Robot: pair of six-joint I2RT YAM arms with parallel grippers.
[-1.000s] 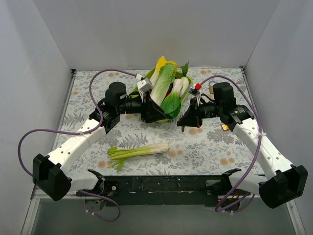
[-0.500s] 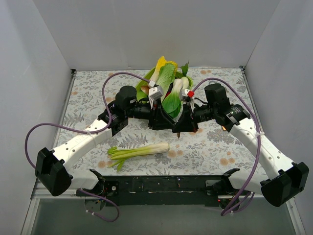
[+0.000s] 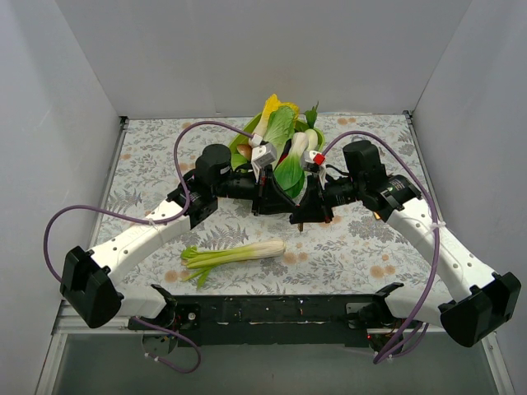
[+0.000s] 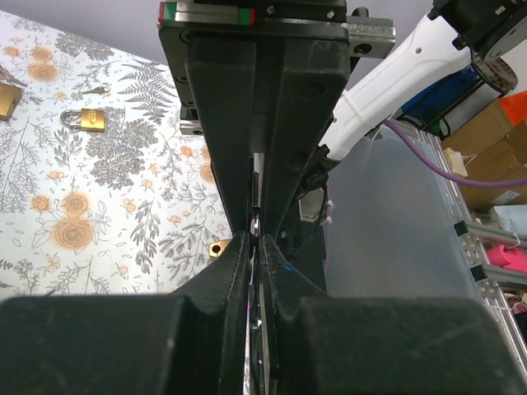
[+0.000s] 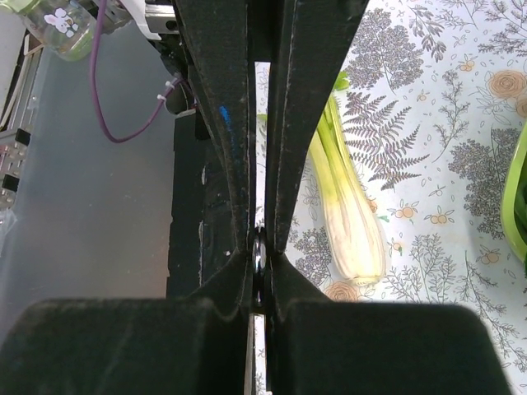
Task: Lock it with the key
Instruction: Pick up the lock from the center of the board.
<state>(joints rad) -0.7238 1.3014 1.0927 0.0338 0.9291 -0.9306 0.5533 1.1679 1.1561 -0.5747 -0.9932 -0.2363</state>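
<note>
My left gripper (image 3: 278,202) and right gripper (image 3: 301,209) meet tip to tip above the middle of the table. In the left wrist view my left gripper (image 4: 257,247) is shut on a thin silver padlock shackle (image 4: 257,220). A brass padlock (image 4: 218,247) shows as a corner just left of the tips. In the top view it hangs as a small brown piece (image 3: 301,222) under the right fingers. In the right wrist view my right gripper (image 5: 259,255) is shut on a thin metal ring of the padlock (image 5: 259,247), seen edge on. The keyhole is hidden.
A pile of greens (image 3: 280,144) sits in a green bowl (image 5: 517,210) just behind the grippers. A celery stalk (image 3: 235,253) lies near the front, also in the right wrist view (image 5: 350,222). Two spare brass padlocks (image 4: 82,120) lie under the right arm.
Both grippers moved inward from about a hand's width apart until their tips met at centre. In the last half second they shifted only slightly.
</note>
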